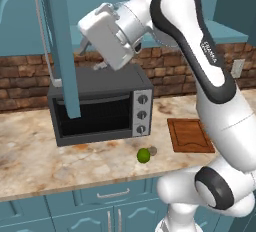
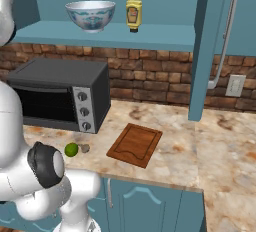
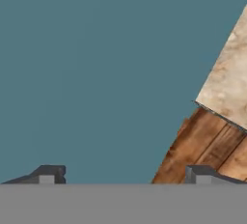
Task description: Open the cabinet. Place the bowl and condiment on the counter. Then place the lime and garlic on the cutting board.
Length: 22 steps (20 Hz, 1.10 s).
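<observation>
Up on the open cabinet shelf (image 2: 150, 35) sit the bowl (image 2: 91, 15) and, just right of it but apart, the yellow condiment bottle (image 2: 133, 14), both upright. Cabinet door (image 1: 59, 41) swung out wide, long handle (image 2: 223, 31) on its edge. End effector (image 3: 124, 174) raised in front of the door, above the toaster oven (image 1: 100, 105); hand view shows its fingertips (image 3: 48, 174) spread wide with nothing between them, teal panel ahead, wood floor and desk edge at right. Down on the marble desk (image 1: 45, 161) the lime (image 1: 143, 155) lies in front of the oven's knob side, garlic (image 1: 152, 150) touching or just beside it on the right. Cutting board (image 1: 190, 135) lies flat right of them, bare, near but apart. Brick backsplash (image 2: 150, 73) behind, wall outlet (image 2: 234, 85) to the right.
</observation>
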Available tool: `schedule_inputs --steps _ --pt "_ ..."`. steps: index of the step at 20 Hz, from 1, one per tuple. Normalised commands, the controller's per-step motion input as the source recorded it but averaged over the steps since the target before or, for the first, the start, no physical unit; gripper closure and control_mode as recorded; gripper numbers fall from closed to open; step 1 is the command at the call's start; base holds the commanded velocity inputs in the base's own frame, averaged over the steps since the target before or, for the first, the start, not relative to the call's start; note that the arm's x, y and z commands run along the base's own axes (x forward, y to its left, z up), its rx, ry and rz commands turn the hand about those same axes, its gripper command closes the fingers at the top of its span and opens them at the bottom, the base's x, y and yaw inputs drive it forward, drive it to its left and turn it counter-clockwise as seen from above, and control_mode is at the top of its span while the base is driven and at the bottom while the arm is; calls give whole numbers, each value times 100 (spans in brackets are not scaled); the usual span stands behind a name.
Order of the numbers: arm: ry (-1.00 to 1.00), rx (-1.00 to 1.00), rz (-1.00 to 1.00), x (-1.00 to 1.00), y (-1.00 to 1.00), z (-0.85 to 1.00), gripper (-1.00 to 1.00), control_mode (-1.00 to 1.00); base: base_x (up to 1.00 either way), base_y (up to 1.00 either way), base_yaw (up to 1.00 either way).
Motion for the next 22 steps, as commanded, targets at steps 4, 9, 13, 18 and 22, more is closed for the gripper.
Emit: schedule_inputs --steps 4,9,13,18,22 --pt "-18 6 -16 -13 -100 -5 -100 -100 0 0 0" --pt "-18 2 -16 1 -100 0 -100 -100 0 0 0" --pt "-14 0 -28 21 -100 0 -100 -100 0 0 0" --pt "-20 0 -31 43 -100 2 -100 -100 0 0 0" --pt "-7 0 -41 64 -88 29 -100 -100 0 0 0"
